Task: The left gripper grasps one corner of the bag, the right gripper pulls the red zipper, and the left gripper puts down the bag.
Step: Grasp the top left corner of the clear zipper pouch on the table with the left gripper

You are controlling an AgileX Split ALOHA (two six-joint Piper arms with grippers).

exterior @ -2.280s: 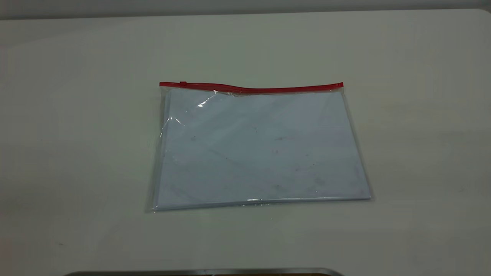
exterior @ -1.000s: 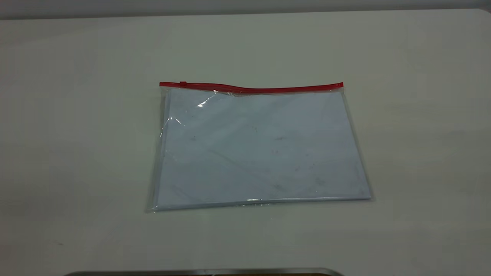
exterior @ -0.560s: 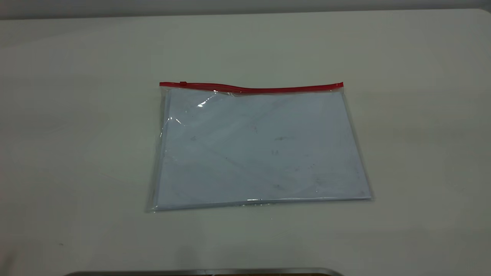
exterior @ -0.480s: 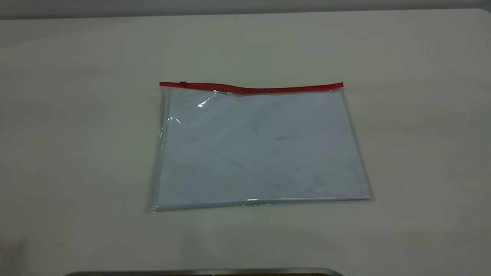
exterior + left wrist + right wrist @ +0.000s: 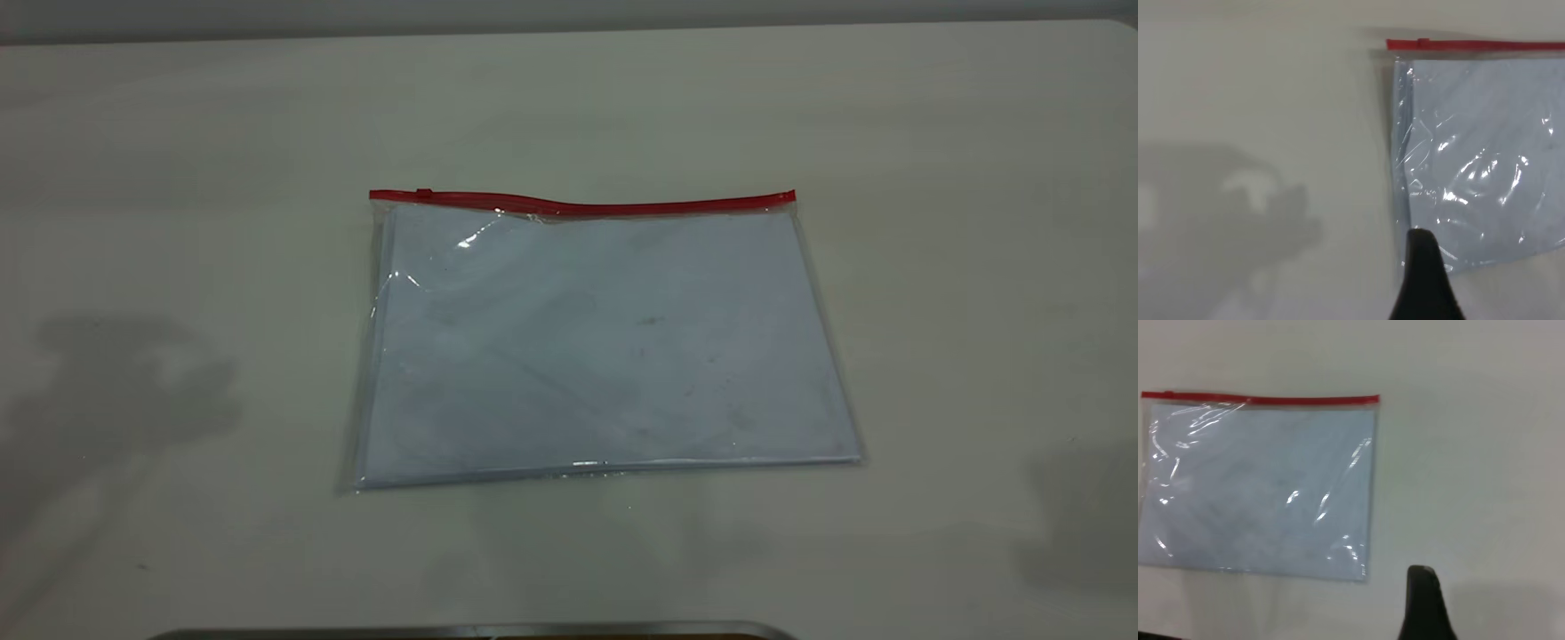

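Observation:
The bag [image 5: 605,347], a clear flat pouch with a pale blue sheet inside, lies flat in the middle of the table. The red zipper [image 5: 582,205] runs along its far edge, with the small slider [image 5: 424,193] near the far-left corner. Neither gripper shows in the exterior view. In the left wrist view, my left gripper [image 5: 1423,267] shows as one black tapered tip over the bag's near-left corner [image 5: 1451,260], above the table. In the right wrist view, my right gripper [image 5: 1423,600] shows as one black tip to the right of the bag's near-right corner [image 5: 1361,570].
Soft arm shadows fall on the white table [image 5: 978,222] at the left [image 5: 124,382] and at the right [image 5: 1080,516] of the bag. A metal edge [image 5: 471,631] runs along the table's near side.
Arm shadows have appeared on the table at the left and at the right of the bag. The bag itself has not moved.

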